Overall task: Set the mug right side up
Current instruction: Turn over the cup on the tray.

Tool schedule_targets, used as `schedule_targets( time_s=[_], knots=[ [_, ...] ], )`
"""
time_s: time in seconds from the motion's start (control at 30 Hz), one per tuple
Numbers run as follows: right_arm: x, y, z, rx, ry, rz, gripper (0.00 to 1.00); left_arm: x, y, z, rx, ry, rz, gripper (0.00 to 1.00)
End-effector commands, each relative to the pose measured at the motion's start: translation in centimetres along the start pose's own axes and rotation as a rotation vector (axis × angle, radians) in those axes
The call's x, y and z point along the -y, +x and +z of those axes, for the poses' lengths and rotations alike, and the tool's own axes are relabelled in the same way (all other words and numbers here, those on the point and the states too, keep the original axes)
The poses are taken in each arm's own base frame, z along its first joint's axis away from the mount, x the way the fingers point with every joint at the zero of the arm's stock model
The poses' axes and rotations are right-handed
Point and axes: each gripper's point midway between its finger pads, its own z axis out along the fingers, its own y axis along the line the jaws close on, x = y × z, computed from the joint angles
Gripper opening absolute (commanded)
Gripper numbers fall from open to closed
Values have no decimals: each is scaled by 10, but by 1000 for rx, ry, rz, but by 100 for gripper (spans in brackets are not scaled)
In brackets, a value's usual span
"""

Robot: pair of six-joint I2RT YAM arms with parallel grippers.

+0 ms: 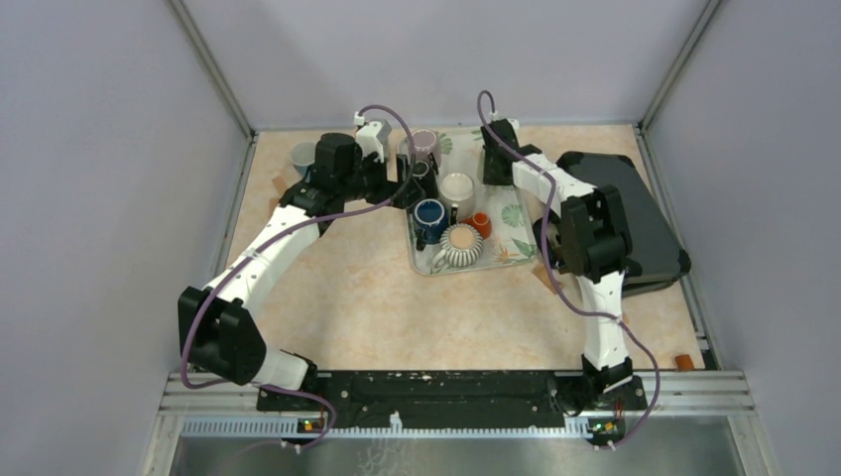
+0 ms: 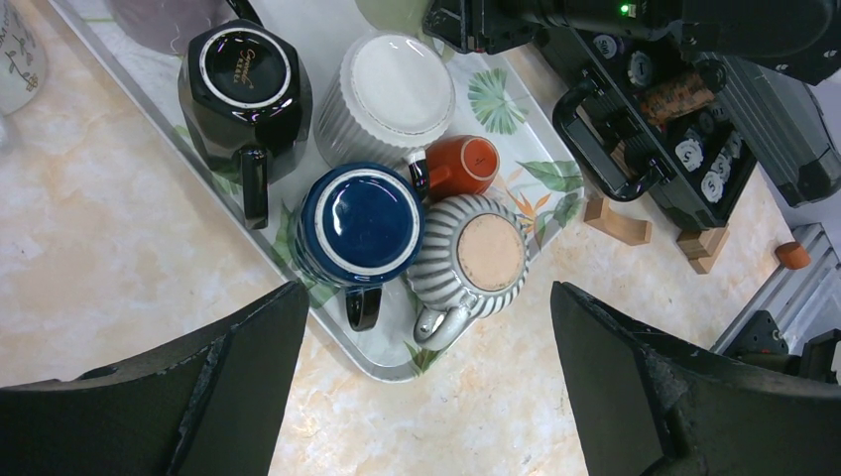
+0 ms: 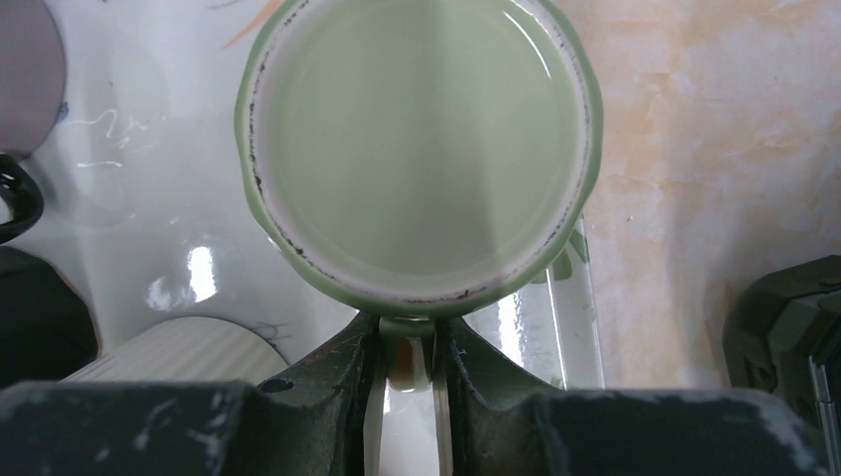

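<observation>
One relation governs the next move: the green mug sits directly ahead of the right hand, and its handle points straight back into that hand. Right hand: jaws drawn narrow and clamped on the handle. Mug location: far right corner of the tray, at the back of the desk. The face towards the wrist camera is flat and has a pale, speckled ring, which I read as the foot ring, so I judge the mug bottom-up with its long axis vertical. Cannot tell whether it rests on the tray or is already clear of it. The handle line runs horizontal, in line with the fingers. Judgement: a half roll of the wrist about that line would bring the mouth up, but only after a lift. Neighbours: the white ribbed mug lies just beside on the near left, and a purple mug is further left. Left hand: jaws spread wide, nothing held. It hangs at the left edge of the tray beside the black mug, well apart from the green mug. The right arm is plainly the nearer one.
</observation>
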Motion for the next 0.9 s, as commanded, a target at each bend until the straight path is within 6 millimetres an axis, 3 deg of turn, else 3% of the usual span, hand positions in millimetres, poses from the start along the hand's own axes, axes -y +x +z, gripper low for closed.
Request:
schedule_targets(
  time_s=[0.0, 0.17, 0.37, 0.87],
  knots=[
    [-1, -24, -4, 44, -2, 36, 19, 8, -18, -8, 66, 28, 19, 98],
    [2, -31, -7, 56, -1, 53, 0, 9, -18, -8, 68, 34, 13, 98],
    [-1, -50, -22, 109, -49, 93, 0, 12, -20, -8, 78, 51, -16, 98],
    [-9, -103, -90, 311, -235, 247, 0, 29, -37, -14, 161, 129, -132, 99]
  ],
)
